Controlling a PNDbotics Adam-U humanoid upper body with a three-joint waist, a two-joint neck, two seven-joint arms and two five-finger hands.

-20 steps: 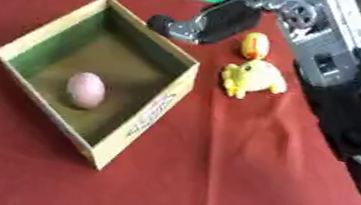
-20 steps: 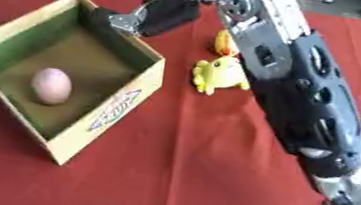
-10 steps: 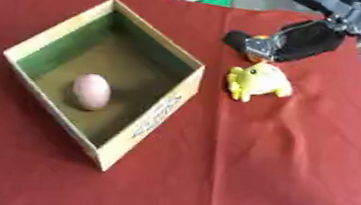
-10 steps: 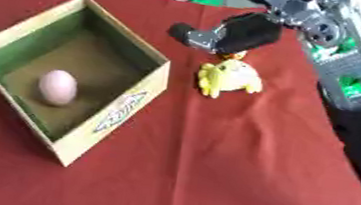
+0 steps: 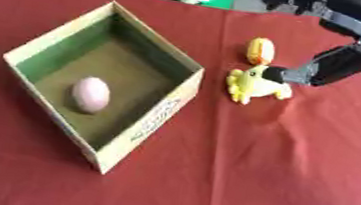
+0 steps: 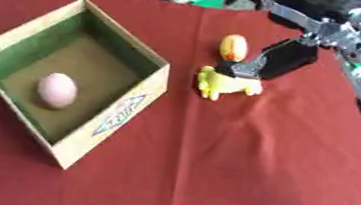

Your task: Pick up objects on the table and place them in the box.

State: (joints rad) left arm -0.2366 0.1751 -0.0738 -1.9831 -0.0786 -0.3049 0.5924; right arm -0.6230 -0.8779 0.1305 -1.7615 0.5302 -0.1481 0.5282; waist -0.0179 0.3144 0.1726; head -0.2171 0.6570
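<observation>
Yellow toy [image 5: 257,86] lies beside the box [image 5: 188,88], so your right robot hand [image 5: 326,69] reaches for it, fingers straight, gripping nothing.

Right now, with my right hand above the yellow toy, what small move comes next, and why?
Probably lower the right hand toward the yellow toy. Its fingertips are well above the toy, the toy still lies on the red cloth outside the box, and only the pink egg is inside.

box [image 5: 23,51] open-topped, pink egg [image 5: 91,94] inside; orange egg [image 5: 260,50] crowding yellow toy [image 5: 257,85]
</observation>
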